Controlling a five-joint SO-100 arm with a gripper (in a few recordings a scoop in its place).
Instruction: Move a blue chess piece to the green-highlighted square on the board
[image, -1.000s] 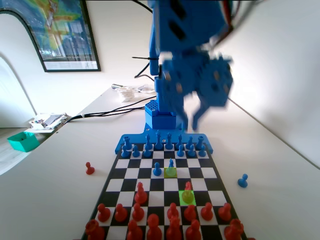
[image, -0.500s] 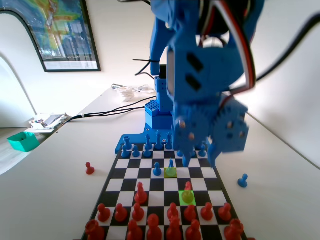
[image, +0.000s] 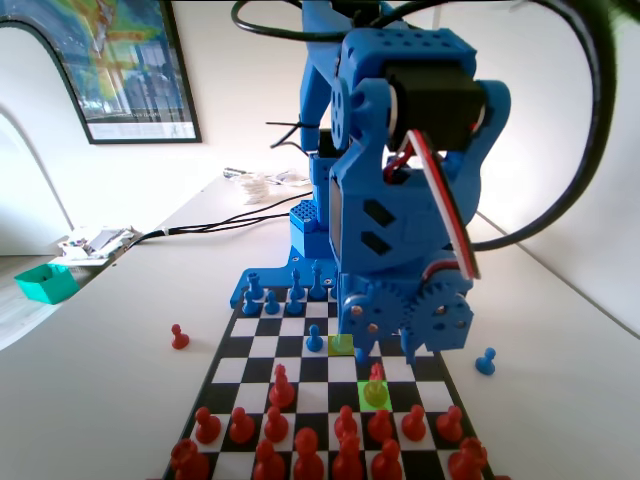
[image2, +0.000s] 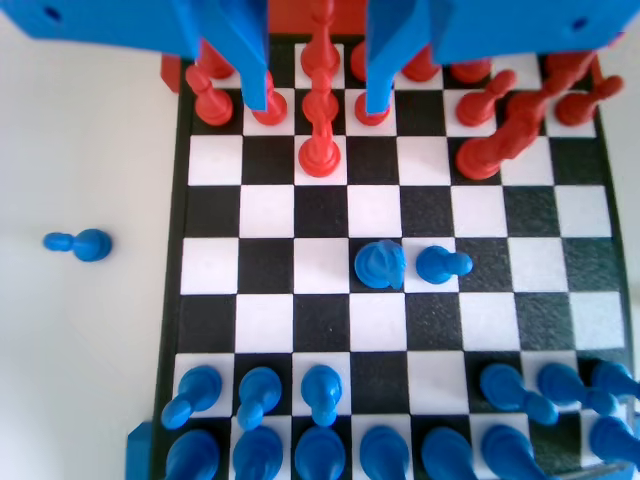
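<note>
On the board (image: 228, 368) the green-highlighted square (image: 362, 402) lies just ahead of the red ranks, and a red knight (image: 376, 378) stands on it. My gripper (image: 386, 352) hangs open low over the board's middle, just behind that square. From the wrist view the open gripper (image2: 318, 98) has its jaws on either side of the red knight's (image2: 318, 155) column. The blue chess piece (image2: 380, 263) stands two rows nearer the blue side, beside a blue pawn (image2: 443, 265). In the fixed view the arm partly hides the piece above the paler yellow-green square (image: 342, 344).
A blue pawn (image: 314, 340) stands left of the yellow-green square. Red pieces (image: 300, 445) crowd the near rows, blue pieces (image: 285, 292) the far rows. Off the board lie a blue pawn (image: 486, 360) (image2: 78, 243) and a red pawn (image: 179, 337). A teal box (image: 45, 282) sits far left.
The arm has moved down, bringing the open gripper from higher up to low over the board's middle. No piece has moved.
</note>
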